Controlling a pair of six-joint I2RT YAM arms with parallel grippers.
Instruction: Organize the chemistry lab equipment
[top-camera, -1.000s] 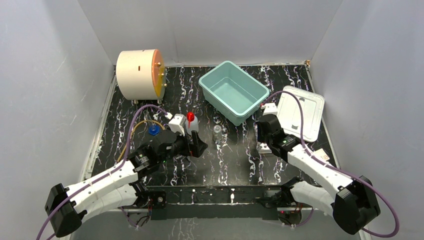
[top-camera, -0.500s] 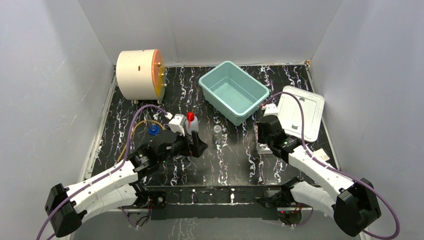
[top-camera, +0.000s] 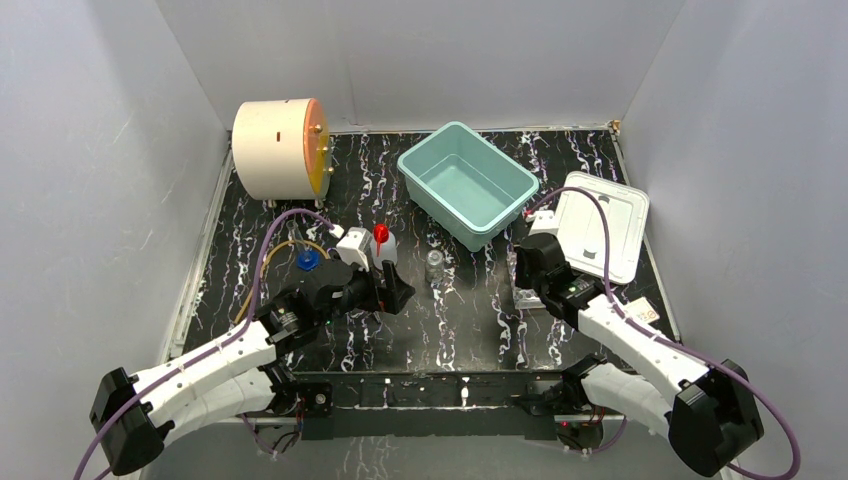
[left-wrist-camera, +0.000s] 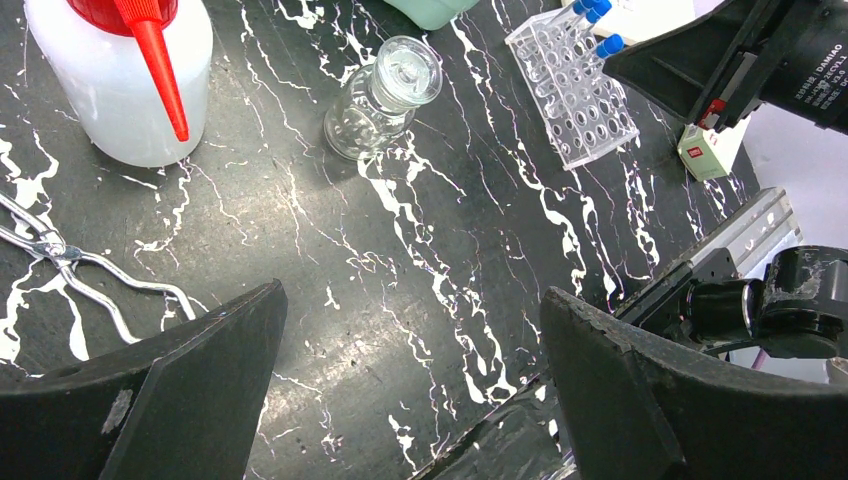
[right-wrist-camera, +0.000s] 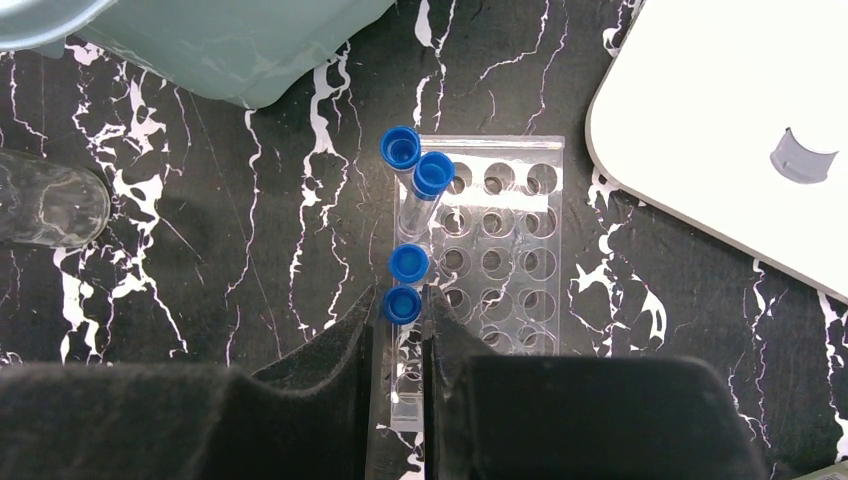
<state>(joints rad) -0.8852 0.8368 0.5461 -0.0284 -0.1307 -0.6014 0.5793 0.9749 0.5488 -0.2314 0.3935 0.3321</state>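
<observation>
Four blue-capped tubes (right-wrist-camera: 409, 262): they stand in the left-hand column of the clear tube rack (right-wrist-camera: 500, 250), caps up, the far two leaning. Lined along one edge, they leave room for a finger on each side.
Nearest tube (right-wrist-camera: 403, 304): it sits in its hole around the middle of that column, between the right arm's fingers.
Right gripper (right-wrist-camera: 402, 298): the jaws are drawn close, clamped on the nearest tube just below its cap. The narrow grip suits so thin a thing, likely to lift or seat it without disturbing its neighbours.
Left gripper (left-wrist-camera: 412, 300): the jaws are spread wide with nothing between them, hovering over bare table (left-wrist-camera: 420, 250). The spread probably anticipates something broad.
White squeeze bottle (left-wrist-camera: 120, 80): it stands upright just ahead of the left fingers, red nozzle pointing down-table.
Glass vial (left-wrist-camera: 385, 95): it stands beside the bottle, apart from it, between the two arms.
Blue-based clear cylinder and yellowish tubing (top-camera: 290, 245): the cylinder stands and the tubing lies loose at the left, untouched.
Teal bin (top-camera: 465, 185): it is open, with its white lid (top-camera: 600, 225) set aside on the right, seemingly ready to receive the items.
</observation>
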